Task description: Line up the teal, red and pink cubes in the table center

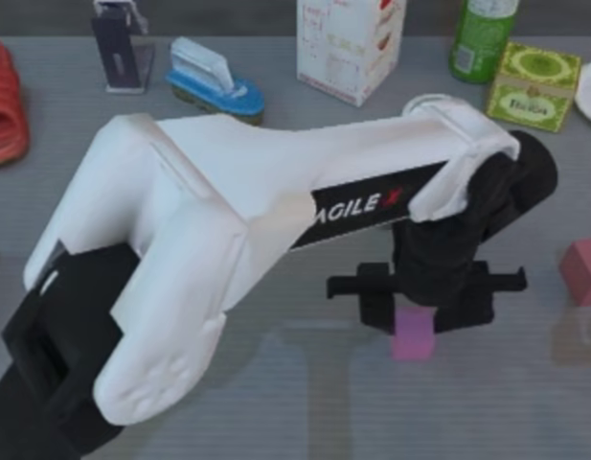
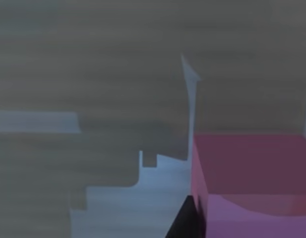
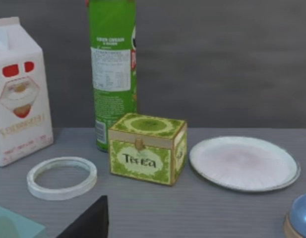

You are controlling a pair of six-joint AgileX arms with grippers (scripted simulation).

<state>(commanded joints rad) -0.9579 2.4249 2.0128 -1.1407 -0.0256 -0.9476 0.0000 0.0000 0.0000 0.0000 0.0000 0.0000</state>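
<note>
My left arm reaches across the table (image 1: pixel 305 412) to right of center. Its gripper (image 1: pixel 421 311) is shut on the small pink cube (image 1: pixel 413 337). In the left wrist view a black finger (image 2: pixel 187 220) presses flat against the pink cube's (image 2: pixel 252 188) side. The red cube (image 1: pixel 584 271) sits at the table's right edge, apart from the gripper. The teal cube (image 3: pixel 11 225) shows only as a corner in the right wrist view and is not seen from above. My right arm is outside the top view. One of its fingers (image 3: pixel 93 220) shows far to one side, holding nothing.
Along the back stand a black stand (image 1: pixel 121 48), a blue brush (image 1: pixel 214 81), a milk carton (image 1: pixel 348 43), a green can (image 1: pixel 482 38), the green-yellow tea box (image 1: pixel 534 86), a white ring (image 3: pixel 62 177) and a plate (image 3: pixel 243 162). A red ribbed thing (image 1: pixel 3 101) lies at far left.
</note>
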